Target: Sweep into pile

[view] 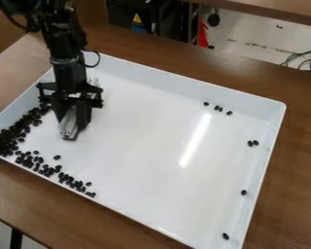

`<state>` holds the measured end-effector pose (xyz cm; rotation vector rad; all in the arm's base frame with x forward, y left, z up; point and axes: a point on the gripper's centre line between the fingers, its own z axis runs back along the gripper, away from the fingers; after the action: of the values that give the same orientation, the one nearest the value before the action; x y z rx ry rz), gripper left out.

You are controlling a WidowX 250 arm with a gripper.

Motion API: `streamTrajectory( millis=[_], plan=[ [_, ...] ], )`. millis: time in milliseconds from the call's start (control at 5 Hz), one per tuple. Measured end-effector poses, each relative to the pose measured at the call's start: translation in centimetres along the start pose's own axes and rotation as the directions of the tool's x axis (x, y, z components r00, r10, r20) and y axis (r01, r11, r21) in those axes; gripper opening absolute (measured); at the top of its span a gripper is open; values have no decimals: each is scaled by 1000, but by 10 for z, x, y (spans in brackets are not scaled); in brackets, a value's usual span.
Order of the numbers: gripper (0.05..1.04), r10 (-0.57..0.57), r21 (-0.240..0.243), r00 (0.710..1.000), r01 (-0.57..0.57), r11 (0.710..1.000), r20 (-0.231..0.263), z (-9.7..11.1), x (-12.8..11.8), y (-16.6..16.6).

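Note:
The black gripper hangs over the left part of the white tray, pointing down. It is shut on a grey ridged tool, whose lower end is low over the tray floor; whether it touches is hard to tell. Many dark beans crowd along the tray's left side, just left of the gripper. Below it, more beans form a band along the lower-left wall. A few beans lie near the far wall, and others are scattered along the right side.
Raised walls bound the tray, which sits on a brown wooden table. Black equipment stands behind the table, and cables lie at the right edge of the view.

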<state>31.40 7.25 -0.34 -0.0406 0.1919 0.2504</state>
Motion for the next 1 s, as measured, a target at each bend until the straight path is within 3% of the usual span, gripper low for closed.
streamTrajectory(
  millis=[200,400,600,800,1000],
  plan=[
    [410,-6,27,1000,6,1000,13,1,2,-3],
    [719,-9,31,1000,9,999,10,1,-14,-12],
    [995,-20,84,999,16,996,48,27,-27,-27],
    [1012,29,182,996,-43,982,80,50,-42,-35],
    [1002,23,190,991,-48,981,131,76,-63,-50]
  ],
)
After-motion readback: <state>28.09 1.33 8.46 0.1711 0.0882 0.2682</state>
